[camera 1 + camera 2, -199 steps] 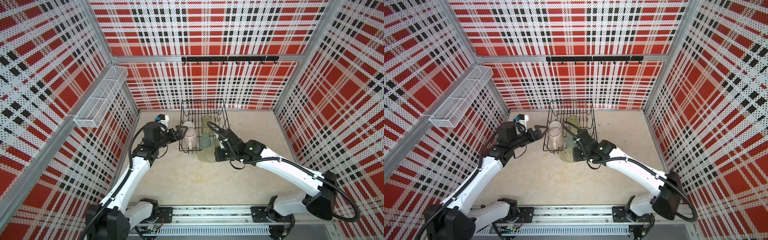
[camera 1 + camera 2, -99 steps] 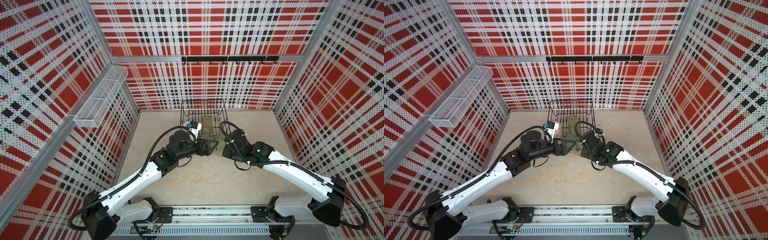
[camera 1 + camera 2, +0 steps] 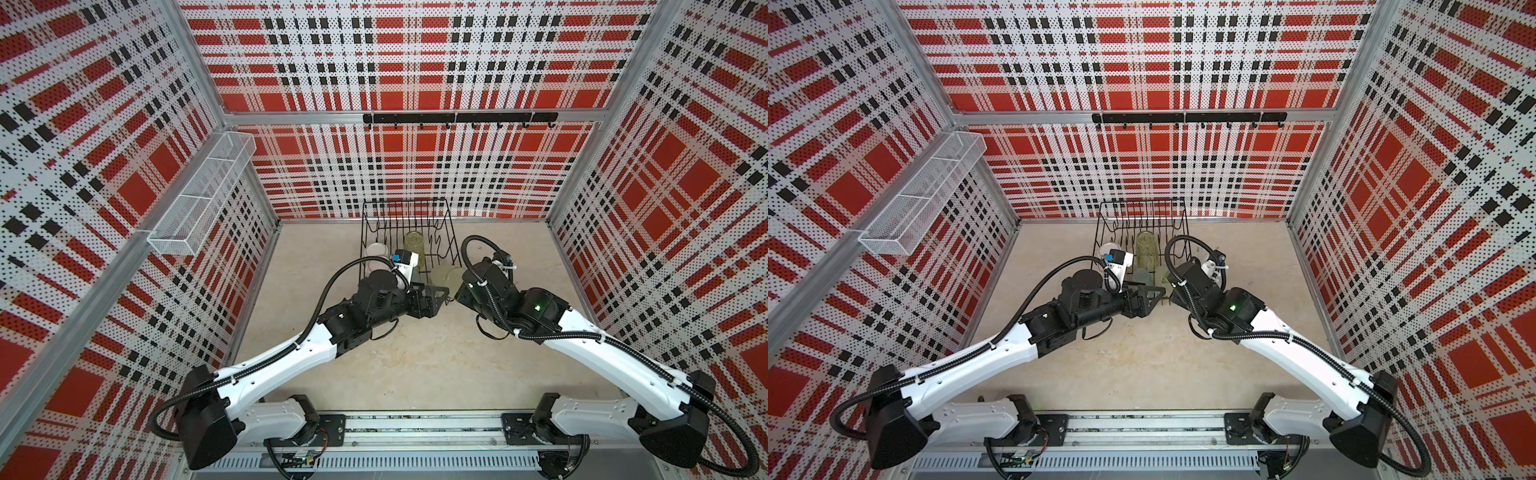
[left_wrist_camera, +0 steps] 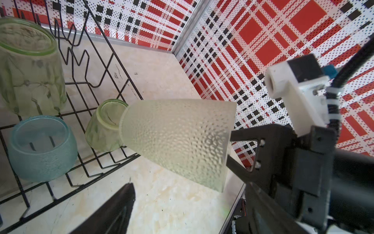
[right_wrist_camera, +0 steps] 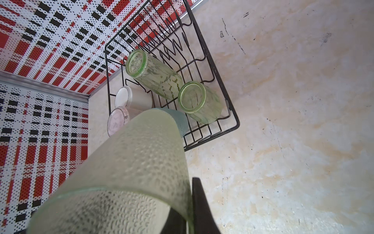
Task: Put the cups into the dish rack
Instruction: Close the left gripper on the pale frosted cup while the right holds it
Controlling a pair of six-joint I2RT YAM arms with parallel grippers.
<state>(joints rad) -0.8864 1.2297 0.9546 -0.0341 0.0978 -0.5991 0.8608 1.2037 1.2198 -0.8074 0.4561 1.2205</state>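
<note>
My right gripper [image 5: 188, 208] is shut on the rim wall of the pale frosted tumbler [image 5: 137, 172], one finger inside and one outside. It holds that cup [image 3: 448, 277] tilted just off the dish rack's [image 3: 405, 202] front right corner. My left gripper [image 3: 436, 295] stands open close below and in front of the tumbler [image 4: 178, 139], not touching it; both of its fingers [image 4: 121, 204] show. In the rack [image 5: 237, 125] stand upside down a tall green tumbler [image 5: 153, 75], a short green one [image 5: 199, 102], a teal one [image 5: 180, 119], a white mug [image 5: 131, 99] and a pink mug [image 5: 118, 120].
A long white mesh basket [image 3: 199, 199] hangs on the left wall. A black hook rail [image 3: 459, 118] runs along the back wall. The two arms meet nose to nose in front of the rack [image 3: 1142, 202], over the beige floor [image 3: 415, 365].
My left arm has swung from the rack's left side round to its front, facing the right gripper. The right gripper has carried the frosted tumbler a little right and back.
</note>
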